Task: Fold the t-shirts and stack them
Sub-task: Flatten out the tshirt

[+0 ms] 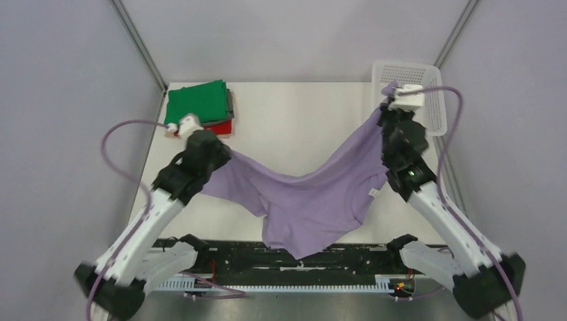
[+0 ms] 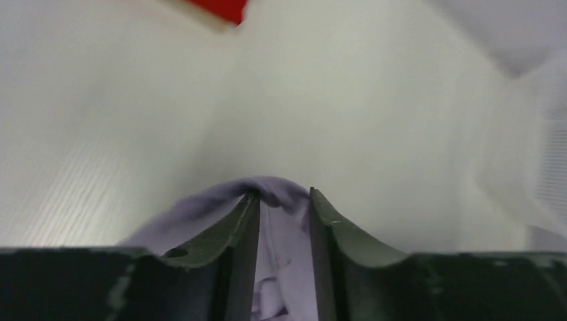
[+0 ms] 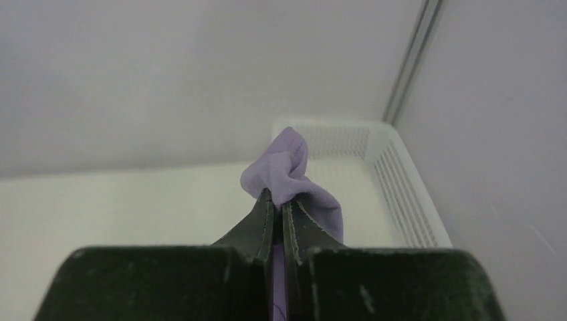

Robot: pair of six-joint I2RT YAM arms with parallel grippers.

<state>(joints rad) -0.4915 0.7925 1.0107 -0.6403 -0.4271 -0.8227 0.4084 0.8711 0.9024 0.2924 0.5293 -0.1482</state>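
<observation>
The lavender t-shirt hangs in the air between the two arms, strung up like washing, its middle sagging low over the near part of the white table and its lowest corner drooping over the near edge. The left gripper has a bunched fold of the cloth between its fingers, which sit slightly apart with the fabric filling the gap. The right gripper is pressed tight on another fold, a knot of lavender poking out past the tips. It holds its end up by the white mesh basket at the far right corner.

A small white tag shows at the shirt's neckline; any writing on it is too small to read.

At the far left of the table sits a folded stack: the green t-shirt on top, a grey one peeking out at its right edge, and a red one showing underneath at the near side. The left arm's wrist hangs just in front of that stack.
</observation>
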